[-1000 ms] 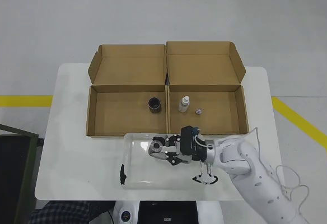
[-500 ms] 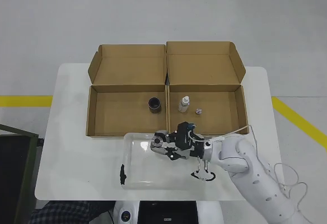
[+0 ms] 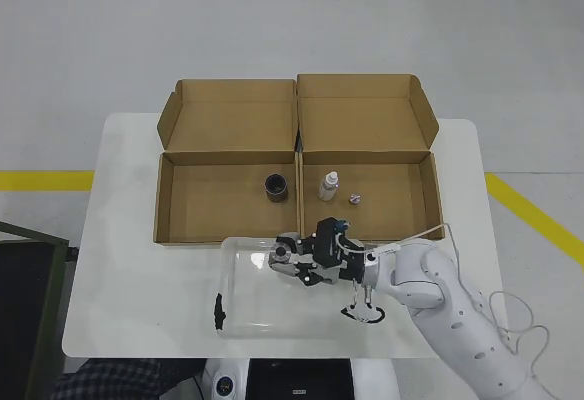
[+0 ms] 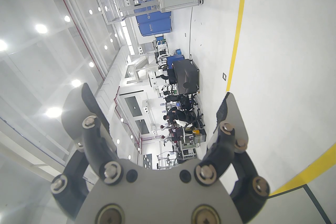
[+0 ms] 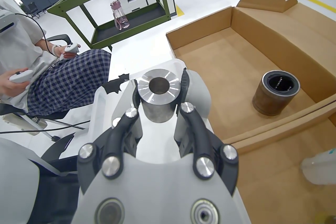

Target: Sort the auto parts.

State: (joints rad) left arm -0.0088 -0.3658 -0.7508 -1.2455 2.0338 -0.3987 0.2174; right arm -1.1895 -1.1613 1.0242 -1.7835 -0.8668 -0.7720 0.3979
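"Logging the part first: where is it?"

"Short shiny steel cylinder with a round bore (image 5: 158, 97), clamped between the two black fingers of the right gripper (image 5: 159, 88), one pad on each side. Bored end faces the wrist camera. From above it sits inside the outline of the clear plastic bin (image 3: 242, 305), close to the bin's far rim. Height over the bin floor: cannot tell."

"What's next to it?"

"Just past that rim is the front wall of the left brown cardboard box (image 3: 177, 205), lid flap open. That wall stands between the held cylinder and a dark, dull metal cylindrical bearing (image 5: 275, 96), which stands upright on the box floor near the inner side wall."

"And the neighbouring box?"

"Right brown cardboard box (image 3: 427, 200), touching the left one side by side, also open. A small white bottle (image 3: 328, 184) stands by the shared wall, with a tiny pinkish piece (image 3: 353, 198) just beside it, too small to identify. Both boxes and the bin rest on the white table (image 3: 122, 250)."

"Anything on the bin itself?"

"A black scrap (image 3: 217, 312) at the rim farthest from the arm. The black loop-shaped thing (image 3: 364, 318) under the right forearm is fixed to the arm, not on the bin. Cannot tell what either one is."

"The other arm?"

"Left gripper (image 4: 157, 93) has its fingers spread wide with nothing between them. It points out at the hall, well apart from the parts."
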